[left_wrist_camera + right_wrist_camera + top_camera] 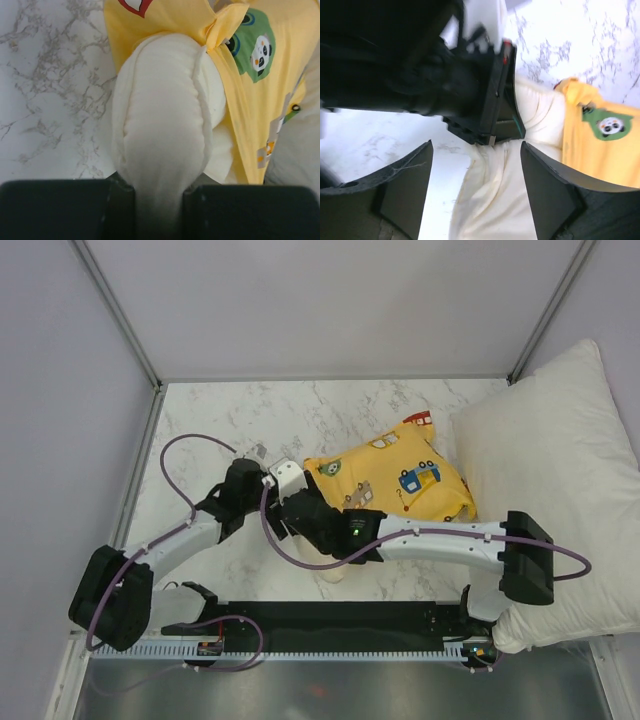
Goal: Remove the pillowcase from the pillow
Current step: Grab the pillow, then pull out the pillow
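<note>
The bright yellow pillowcase (pixel 400 475) with cartoon vehicles lies mid-table. In the left wrist view the cream pillow (pixel 160 125) bulges out of the pillowcase (pixel 260 100) opening. My left gripper (pixel 159 189) is shut on the pillow's end, at the case's left end in the top view (pixel 283 478). My right gripper (pixel 476 147) is open, its fingers standing either side of the drawn-out pillow (pixel 495 200) without touching it, above the left gripper's fingers (pixel 495 120). From above, the right gripper (pixel 300 515) sits close beside the left one. A cream bit of pillow (pixel 333 574) shows under the right arm.
A much larger white pillow (pixel 560 470) leans at the table's right side, touching the pillowcase. Grey walls with metal frame posts (pixel 120 310) close in the marble table (pixel 230 420). A purple cable (pixel 185 445) loops over the left arm.
</note>
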Robot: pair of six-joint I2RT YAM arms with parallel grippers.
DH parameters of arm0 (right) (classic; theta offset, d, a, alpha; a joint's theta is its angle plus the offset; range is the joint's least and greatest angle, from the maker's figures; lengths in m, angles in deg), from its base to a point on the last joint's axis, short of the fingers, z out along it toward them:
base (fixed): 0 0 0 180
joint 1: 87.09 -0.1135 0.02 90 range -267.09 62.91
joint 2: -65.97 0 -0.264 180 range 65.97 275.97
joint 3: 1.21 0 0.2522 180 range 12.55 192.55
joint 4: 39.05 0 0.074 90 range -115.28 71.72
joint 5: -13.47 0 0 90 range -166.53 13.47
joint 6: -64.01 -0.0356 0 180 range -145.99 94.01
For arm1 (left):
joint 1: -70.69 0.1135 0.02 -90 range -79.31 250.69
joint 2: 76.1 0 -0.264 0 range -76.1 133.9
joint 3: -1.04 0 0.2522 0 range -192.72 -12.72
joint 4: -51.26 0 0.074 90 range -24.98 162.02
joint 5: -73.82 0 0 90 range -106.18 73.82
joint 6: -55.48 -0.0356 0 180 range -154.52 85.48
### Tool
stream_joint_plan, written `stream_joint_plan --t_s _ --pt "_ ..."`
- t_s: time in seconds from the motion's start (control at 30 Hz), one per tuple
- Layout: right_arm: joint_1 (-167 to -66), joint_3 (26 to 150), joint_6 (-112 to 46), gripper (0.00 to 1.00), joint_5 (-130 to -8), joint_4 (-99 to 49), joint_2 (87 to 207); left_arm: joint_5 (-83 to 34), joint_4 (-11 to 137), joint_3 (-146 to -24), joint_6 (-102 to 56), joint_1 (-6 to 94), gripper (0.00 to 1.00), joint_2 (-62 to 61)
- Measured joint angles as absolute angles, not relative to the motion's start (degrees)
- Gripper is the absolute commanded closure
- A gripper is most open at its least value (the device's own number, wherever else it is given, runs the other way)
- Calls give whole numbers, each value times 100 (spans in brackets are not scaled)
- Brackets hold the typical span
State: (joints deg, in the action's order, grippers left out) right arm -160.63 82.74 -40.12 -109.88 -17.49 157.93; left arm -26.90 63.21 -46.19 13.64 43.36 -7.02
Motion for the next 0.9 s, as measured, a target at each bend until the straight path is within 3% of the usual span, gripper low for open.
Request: stream_joint_plan --t_s 0.07,0.17,0.4,0.7,0.9 --pt "-16100 8416 -4008 19 -10874 -1631 15540 -2718 6359 -4628 1259 4355 98 -497" --pt "-16146 8423 -4073 3 -10835 -1356 14891 -2839 6361 -4735 1052 4403 98 -263" --pt "-16083 8176 -4189 2 -11687 -796 13831 -3035 6398 -4851 505 4405 98 -241" --pt "-14848 8224 -4661 2 -11801 -33 14956 -2950 7316 -5019 -9 4357 98 -1047" --pt "-14784 8222 -4657 2 -11370 -189 15531 -2839 7663 -5028 -162 4355 98 -1388"
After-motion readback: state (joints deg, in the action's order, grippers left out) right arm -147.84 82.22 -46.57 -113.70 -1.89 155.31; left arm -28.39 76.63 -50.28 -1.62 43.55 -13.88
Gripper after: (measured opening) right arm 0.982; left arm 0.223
